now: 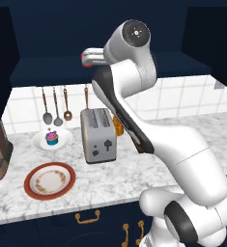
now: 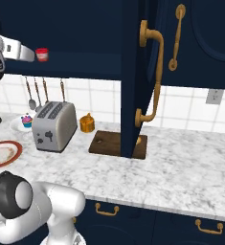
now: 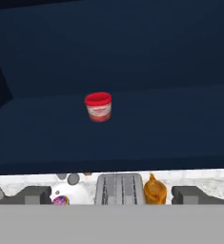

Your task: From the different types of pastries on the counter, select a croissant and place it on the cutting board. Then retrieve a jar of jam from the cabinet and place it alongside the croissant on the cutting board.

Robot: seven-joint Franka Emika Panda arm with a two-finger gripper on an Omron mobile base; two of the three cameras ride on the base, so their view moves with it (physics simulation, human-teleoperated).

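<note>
Tool was spread wide w/ nothing between its tips, raised in front of the open navy cabinet. In the hand view the jar of jam stood upright on the cabinet shelf, straight ahead of the tool and apart from it; red lid, pale label band. In the right base view the jar sat just past the end of the hand, not touching.

On the marble worktop the cutting board lay flat right of the toaster, partly hidden behind the open cabinet door. A sliver of golden-tan at the board's right end, just past the door edge, looked like the croissant, but mostly hidden so couldn't be sure. Small orange object stood btw toaster and board, nearer the wall.

Left base view: cupcake w/ pink and blue frosting on a white plate, left of the toaster. Red-rimmed plate lay nearer the worktop's front edge. Utensils hung on the tiled wall above the cupcake.
</note>
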